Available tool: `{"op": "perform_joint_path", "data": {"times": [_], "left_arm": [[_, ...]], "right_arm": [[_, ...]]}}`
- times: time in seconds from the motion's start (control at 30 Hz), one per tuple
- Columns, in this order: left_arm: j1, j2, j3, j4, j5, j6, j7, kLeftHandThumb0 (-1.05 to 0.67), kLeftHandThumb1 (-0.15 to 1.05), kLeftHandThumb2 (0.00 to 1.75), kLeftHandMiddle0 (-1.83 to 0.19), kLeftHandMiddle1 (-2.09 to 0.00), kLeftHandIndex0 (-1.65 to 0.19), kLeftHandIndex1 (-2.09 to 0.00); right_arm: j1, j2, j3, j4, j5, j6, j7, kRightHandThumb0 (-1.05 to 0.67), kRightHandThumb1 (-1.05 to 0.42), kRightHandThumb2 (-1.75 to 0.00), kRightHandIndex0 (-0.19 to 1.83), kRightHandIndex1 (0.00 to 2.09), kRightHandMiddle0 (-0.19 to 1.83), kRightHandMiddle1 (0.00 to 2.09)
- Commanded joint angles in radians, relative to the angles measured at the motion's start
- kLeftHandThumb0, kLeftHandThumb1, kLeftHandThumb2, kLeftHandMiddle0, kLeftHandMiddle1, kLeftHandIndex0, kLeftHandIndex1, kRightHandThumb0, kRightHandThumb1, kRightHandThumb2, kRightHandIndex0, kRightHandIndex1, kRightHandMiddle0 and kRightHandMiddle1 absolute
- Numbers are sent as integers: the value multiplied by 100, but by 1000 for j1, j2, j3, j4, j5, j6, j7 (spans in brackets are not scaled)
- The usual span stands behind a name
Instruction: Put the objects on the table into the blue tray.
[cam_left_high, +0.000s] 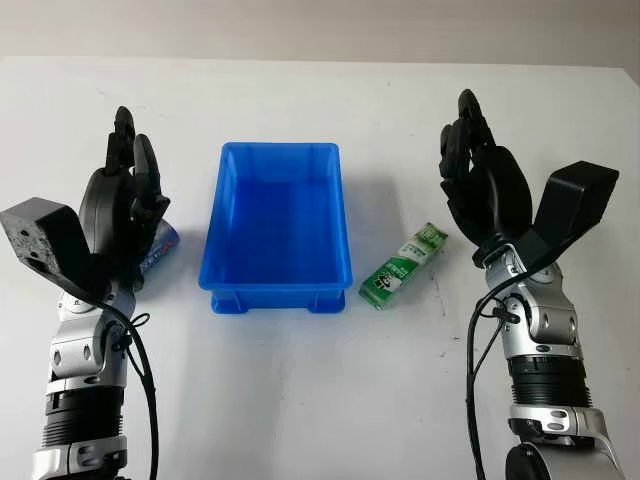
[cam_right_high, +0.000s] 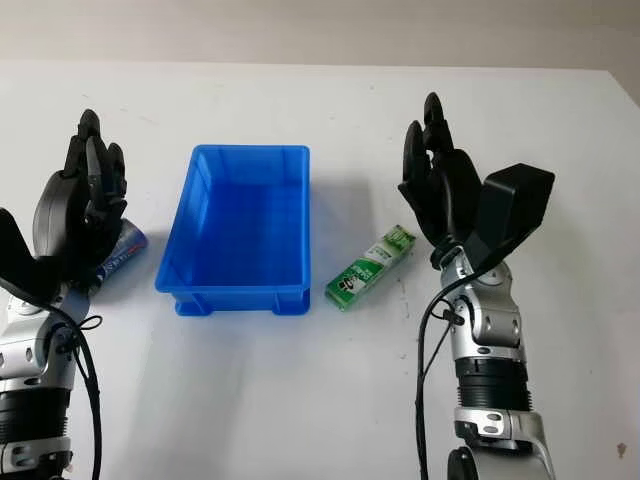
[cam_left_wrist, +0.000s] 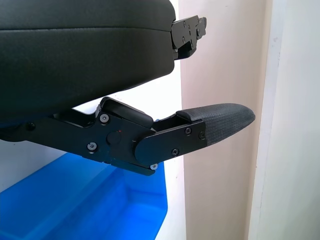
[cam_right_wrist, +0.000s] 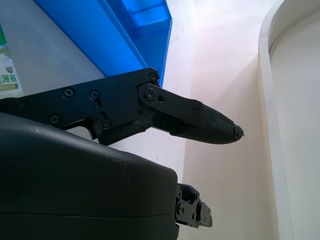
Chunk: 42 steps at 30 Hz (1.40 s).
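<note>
Glossy rectangular blue plastic tray (cam_left_high: 277, 228) centre frame on matte white desk (cam_left_high: 320, 400). Green-and-white flat carton (cam_left_high: 403, 265) right of it; blue-red tube (cam_right_high: 122, 250) left, half hidden behind open left hand (cam_left_high: 125, 200). Open right hand (cam_left_high: 480, 175) raised right, holding nothing.

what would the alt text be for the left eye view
An empty blue tray sits mid-table between two open black robot hands. A green box lies right of it near the right hand; a tube lies partly hidden behind the left hand.

An empty blue plastic tray (cam_left_high: 277, 228) sits between two raised, open black robot hands, left hand (cam_left_high: 125, 205) and right hand (cam_left_high: 483, 180), a green rectangular box (cam_left_high: 403, 265) beside it.
</note>
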Motion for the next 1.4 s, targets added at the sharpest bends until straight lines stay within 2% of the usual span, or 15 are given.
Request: {"op": "perform_joint_path", "data": {"times": [0.0, 0.3, 0.47, 0.5, 0.53, 0.57, 0.6, 0.63, 0.7, 0.77, 0.87, 1.03, 1.13, 1.23, 1.37], "left_arm": [[7, 4, 3, -21, 0, 0, 3, -76, 105, 70, 19, 0, 19, 0], [-19, 7, -6, 20, 5, -19, -8, -76, 105, 71, 19, 0, 19, 0], [-18, 2, 3, 24, -1, -27, 0, -77, 105, 69, 19, 0, 19, 0], [-16, 2, 4, 23, 0, -29, 3, -77, 105, 70, 19, 0, 19, 0], [-15, 2, 3, 20, 1, -28, 5, -76, 105, 70, 19, 0, 19, 0], [-14, 2, 3, 19, 1, -27, 6, -77, 105, 70, 19, 0, 19, 0], [-12, 4, 2, 17, 1, -28, 4, -77, 105, 70, 19, 0, 19, 0], [-11, 5, 1, 16, 1, -28, 3, -77, 105, 70, 19, 0, 19, 0], [-11, 6, 1, 15, -1, -28, -1, -77, 105, 70, 19, 0, 19, 0], [-13, 3, 3, 14, -5, -25, 2, -76, 105, 69, 19, 0, 19, 0], [-15, 4, -3, 12, 3, -26, 4, -75, 105, 70, 19, 0, 19, 0], [-21, 5, -8, 16, 7, -25, 5, -76, 105, 71, 19, 0, 19, 0], [-23, 7, -9, 18, 9, -23, 5, -76, 105, 70, 19, 0, 19, 0], [-27, 8, -8, 19, 7, -19, 5, -76, 105, 70, 19, 0, 19, 0], [-27, 8, -5, 18, 0, -17, 0, -76, 105, 69, 19, 0, 19, 0]], "right_arm": [[9, -4, -6, -24, 9, 13, 3, -69, -105, -70, -19, 0, -19, 0], [-25, -44, -13, 3, 5, 31, 32, -69, -105, -67, -19, 0, -19, 0], [-81, -136, -21, 6, -6, -2, 122, -68, -105, -48, -19, 0, -19, 1], [-93, -159, -18, 5, -19, -15, 137, -66, -105, -36, -9, 6, -10, 6], [-111, -194, -7, 5, -51, -44, 152, -66, -105, -33, -7, 7, -8, 7], [-122, -216, 0, 5, -73, -64, 161, -66, -105, -20, 10, 18, -2, 35], [-137, -254, 17, -6, -115, -77, 168, -65, -105, -16, 15, 23, -8, 58], [-148, -279, 30, -13, -145, -85, 174, -61, -100, -10, 26, 31, -4, 77], [-177, -344, 60, -32, -193, -88, 221, -59, -95, -6, 33, 38, 1, 86], [-203, -399, 84, -53, -218, -78, 283, -55, -84, -5, 34, 41, 14, 72], [-223, -461, 123, -86, -244, -80, 376, -50, -78, -5, 29, 36, 21, 53], [-222, -567, 235, -90, -414, -339, 462, -58, -71, -5, 37, 22, 41, 20], [-213, -601, 279, -91, -474, -436, 505, -56, -69, -5, 36, 16, 41, 13], [-201, -627, 321, -107, -530, -477, 551, -48, -70, -6, 34, 13, 39, 9], [-193, -645, 352, -129, -588, -504, 580, -48, -73, -6, 33, 11, 37, 7]]}}
